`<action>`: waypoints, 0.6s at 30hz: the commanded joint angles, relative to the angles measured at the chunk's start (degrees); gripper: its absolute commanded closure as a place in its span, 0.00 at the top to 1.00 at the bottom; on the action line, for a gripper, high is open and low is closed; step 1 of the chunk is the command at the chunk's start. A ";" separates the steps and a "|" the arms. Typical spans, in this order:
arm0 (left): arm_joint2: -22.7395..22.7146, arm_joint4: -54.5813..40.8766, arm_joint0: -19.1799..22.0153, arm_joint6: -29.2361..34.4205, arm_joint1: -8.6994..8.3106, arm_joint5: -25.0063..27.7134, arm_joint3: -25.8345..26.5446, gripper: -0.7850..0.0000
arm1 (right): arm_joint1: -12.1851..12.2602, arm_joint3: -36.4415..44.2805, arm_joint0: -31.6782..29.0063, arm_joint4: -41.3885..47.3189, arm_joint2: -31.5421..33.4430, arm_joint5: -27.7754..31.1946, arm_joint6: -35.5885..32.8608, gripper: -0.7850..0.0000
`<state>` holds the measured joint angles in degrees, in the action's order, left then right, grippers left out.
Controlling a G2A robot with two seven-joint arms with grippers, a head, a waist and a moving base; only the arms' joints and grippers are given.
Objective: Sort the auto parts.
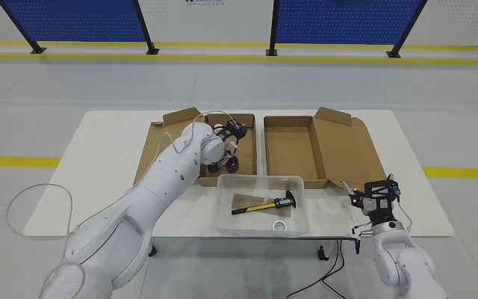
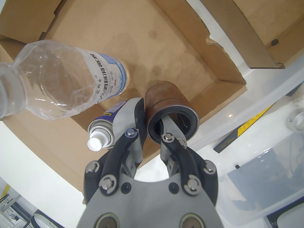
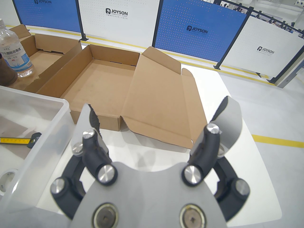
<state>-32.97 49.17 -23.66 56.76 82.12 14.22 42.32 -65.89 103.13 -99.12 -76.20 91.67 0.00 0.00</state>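
In the left wrist view, my left gripper (image 2: pixel 152 115) is shut on a brown metal bushing (image 2: pixel 169 106), one finger inside its bore and the other against its outer wall. The bushing is held up over the left cardboard box (image 2: pixel 133 31), beside a spray can (image 2: pixel 102 131) and a clear water bottle (image 2: pixel 61 79). The top view has this gripper (image 1: pixel 226 158) at the box's near right corner. My right gripper (image 3: pixel 158 106) is open and holds nothing, over the table near its right front edge (image 1: pixel 371 196).
The right cardboard box (image 1: pixel 291 149) has a bare floor and its lid (image 1: pixel 347 149) lies flat to the right. A clear plastic bin (image 1: pixel 296 182) in front of the boxes holds a yellow-and-black measuring tool (image 1: pixel 261 204) and a white ring (image 1: pixel 280 225).
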 commanded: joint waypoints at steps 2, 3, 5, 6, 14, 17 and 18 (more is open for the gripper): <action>0.43 -0.17 0.48 -0.01 0.77 0.25 -1.84 0.00 | 0.00 0.00 0.00 0.00 0.00 0.00 0.00 1.00; 0.58 -0.17 0.63 0.08 1.01 0.42 -2.41 0.00 | 0.00 0.00 0.00 0.00 0.00 0.00 0.00 1.00; 0.85 -0.25 0.87 0.15 1.48 0.83 -3.40 0.00 | 0.00 0.00 0.00 0.00 0.00 0.00 0.00 1.00; 0.98 -0.26 0.97 0.21 1.71 0.94 -3.87 0.00 | 0.00 0.00 0.00 0.00 0.00 0.00 0.00 1.00; 1.66 -0.44 1.59 0.04 3.35 1.96 -6.91 0.29 | 0.00 0.00 0.00 0.00 0.00 0.00 0.00 1.00; 1.72 -0.35 1.77 -0.45 3.82 2.09 -7.94 0.31 | 0.00 0.00 0.00 0.00 0.00 0.00 0.00 1.00; 1.71 -0.37 1.77 -0.67 3.95 2.08 -8.16 0.33 | 0.00 0.00 0.00 0.00 0.00 0.00 0.00 1.00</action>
<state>-31.25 48.78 -21.89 56.31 85.95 16.32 34.39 -65.89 103.13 -99.12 -76.20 91.67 0.00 0.00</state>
